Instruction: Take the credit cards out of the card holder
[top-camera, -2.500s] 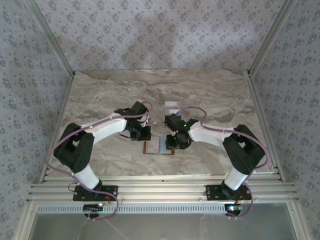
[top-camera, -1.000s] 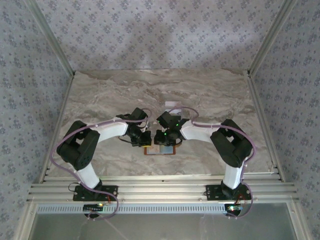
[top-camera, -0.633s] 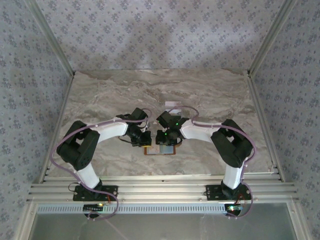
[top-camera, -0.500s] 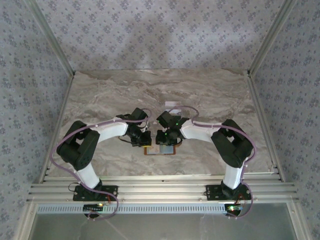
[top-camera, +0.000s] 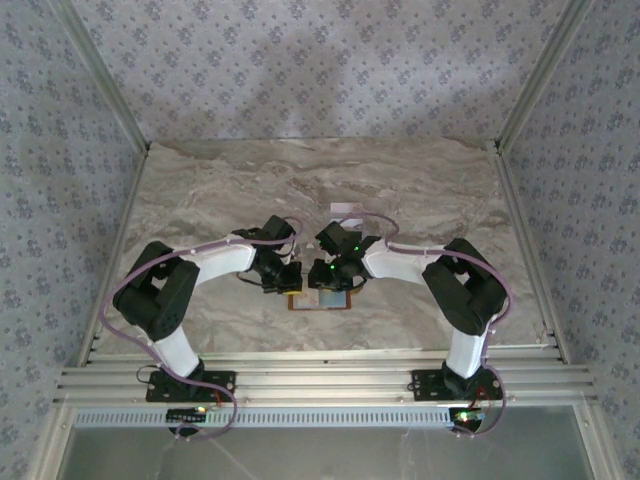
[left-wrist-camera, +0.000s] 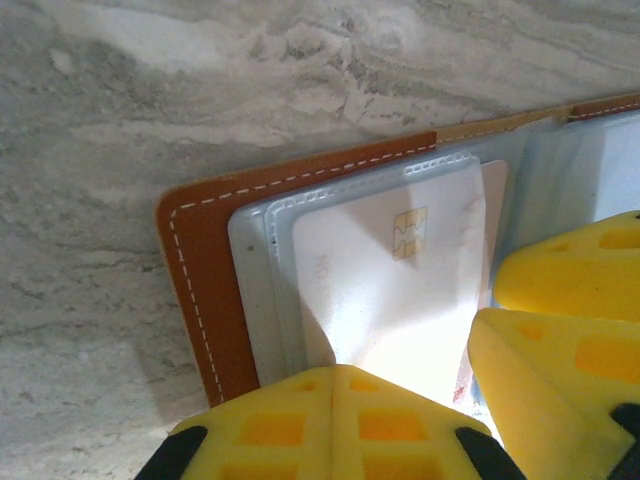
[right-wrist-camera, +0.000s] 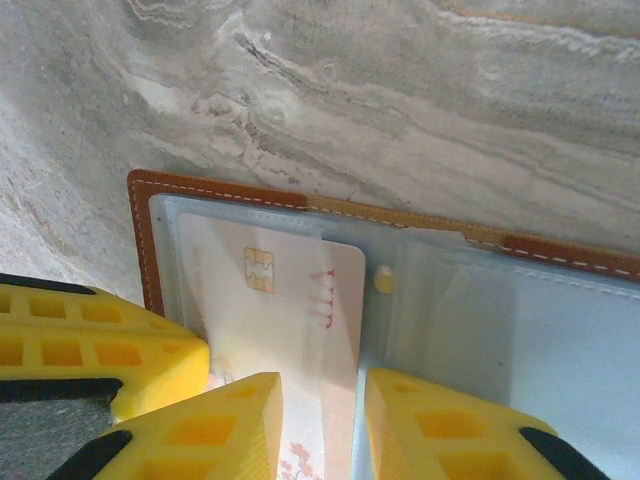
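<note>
The orange-brown card holder (top-camera: 345, 304) lies open and flat near the table's front, its grey-blue sleeves facing up. A pale credit card (left-wrist-camera: 400, 290) with a gold chip sticks partway out of the left sleeve. My left gripper (left-wrist-camera: 335, 375) is shut, its yellow tips pressed down on the card holder's (left-wrist-camera: 195, 285) sleeve at the card's near edge. My right gripper (right-wrist-camera: 320, 410) stands open over the credit card (right-wrist-camera: 285, 300), one finger on the card and the other on the card holder's (right-wrist-camera: 140, 240) lining, with the card's right edge in the gap. A darker card is hidden.
Two pale cards lie on the marble table just behind the two grippers. Both arms meet over the wallet, their fingers (left-wrist-camera: 560, 290) almost touching. Patterned walls and metal rails (top-camera: 300, 380) enclose the table.
Both grippers have come down over the open card holder and stayed there. Over the last second the right jaws have widened a little; the left gripper stays shut.
</note>
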